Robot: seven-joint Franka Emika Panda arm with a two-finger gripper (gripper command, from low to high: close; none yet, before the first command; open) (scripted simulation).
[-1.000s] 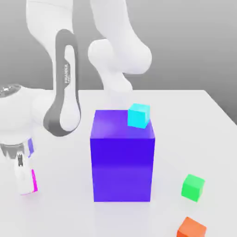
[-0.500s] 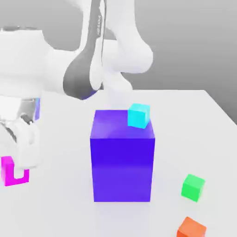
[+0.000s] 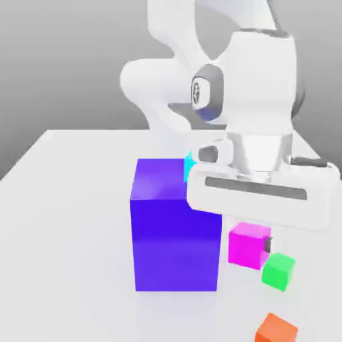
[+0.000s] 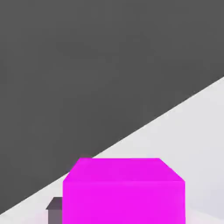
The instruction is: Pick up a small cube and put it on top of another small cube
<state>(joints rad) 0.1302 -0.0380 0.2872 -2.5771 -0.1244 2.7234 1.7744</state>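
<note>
Gripper (image 3: pixel 257 242) clamping magenta small cube (image 3: pixel 248 246) (held aloft), beside big blue-violet block (image 3: pixel 175 234), green cube (image 3: pixel 278 271) near

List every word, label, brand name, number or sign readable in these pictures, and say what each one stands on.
None can be read. The arm, the gripper shut on the magenta cube, the blue-violet block, the cyan cube, the green cube, the orange cube and the table all show plain surfaces with no lettering.
</note>
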